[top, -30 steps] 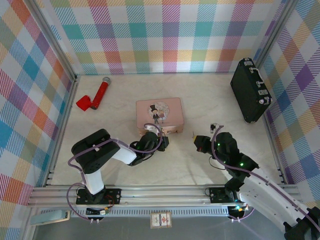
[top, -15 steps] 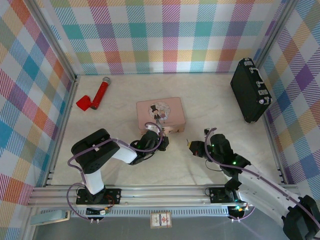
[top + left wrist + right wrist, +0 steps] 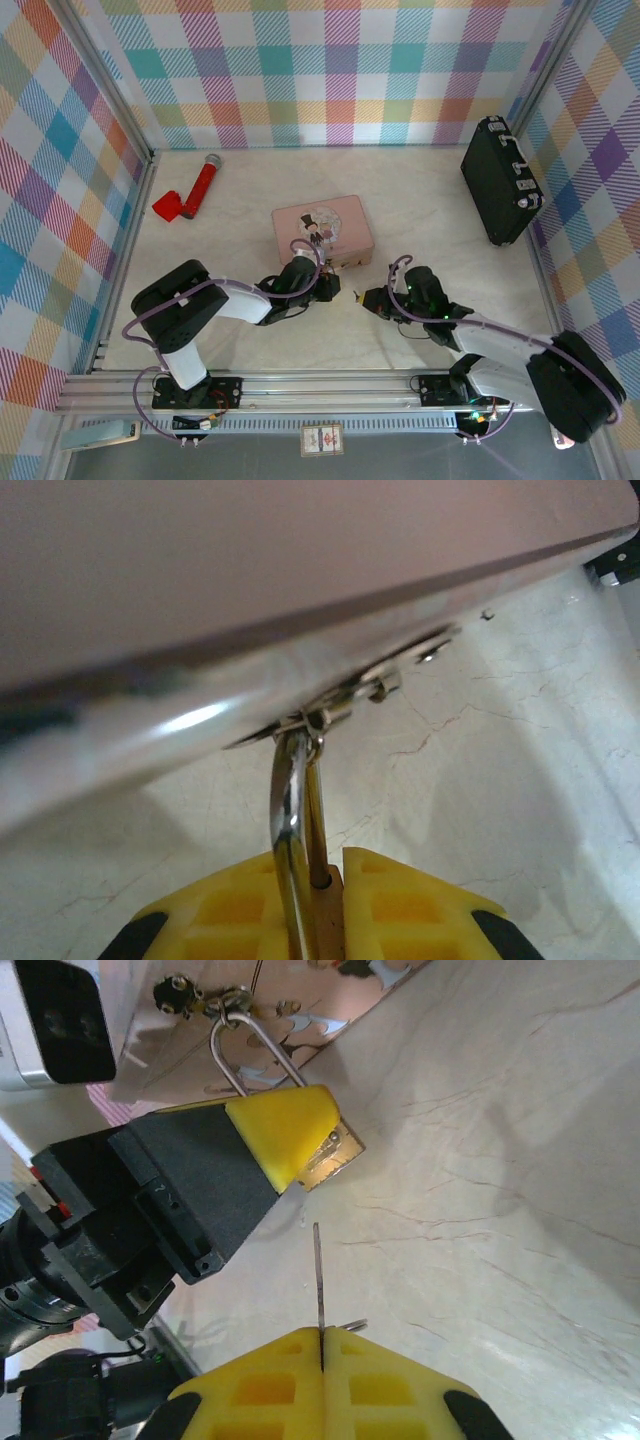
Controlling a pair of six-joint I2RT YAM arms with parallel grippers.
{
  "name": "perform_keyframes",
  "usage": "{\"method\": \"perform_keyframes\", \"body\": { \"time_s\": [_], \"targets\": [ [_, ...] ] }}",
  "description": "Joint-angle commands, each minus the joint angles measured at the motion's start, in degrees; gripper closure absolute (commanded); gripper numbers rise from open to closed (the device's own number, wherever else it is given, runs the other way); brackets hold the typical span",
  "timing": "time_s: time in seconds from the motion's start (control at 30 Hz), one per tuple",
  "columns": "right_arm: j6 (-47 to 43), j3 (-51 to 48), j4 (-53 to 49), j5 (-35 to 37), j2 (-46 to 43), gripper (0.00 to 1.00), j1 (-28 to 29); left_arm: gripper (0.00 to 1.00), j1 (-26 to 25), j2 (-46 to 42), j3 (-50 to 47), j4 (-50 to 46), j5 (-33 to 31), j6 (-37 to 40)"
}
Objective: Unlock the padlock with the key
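Left: your left gripper (image 3: 322, 868) has its jaws clamped tight on the padlock (image 3: 338, 1156), shackle hooked through the hasp of the pink tin (image 3: 322, 225) | Right: your right gripper (image 3: 322, 1345) jaws pinch the key (image 3: 318, 1280), blade aimed at the padlock, near it, not touching | both low over the tabletop (image 3: 430, 210)

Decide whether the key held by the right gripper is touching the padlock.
Apart. The right wrist view shows the key ending short of the padlock, with bare table visible between its tip and the brass body.
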Motion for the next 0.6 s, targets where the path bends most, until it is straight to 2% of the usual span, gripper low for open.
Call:
{"method": "perform_keyframes", "body": {
  "time_s": [0.0,0.27,0.57],
  "targets": [
    [3.63,-0.25,11.43,-4.96,4.10,1.00,-0.02,0.99,1.34,-3.47,1.01,3.65,2.28,-3.54],
    [4.94,0.02,14.45,-6.05,8.31,1.00,-0.02,0.99,2.19,-3.29,-1.14,9.81,3.18,-9.60],
    [8.27,-0.59,22.48,-8.21,13.58,1.00,-0.10,0.99,3.36,-0.74,-2.18,17.03,5.28,-14.27]
  ]
}}
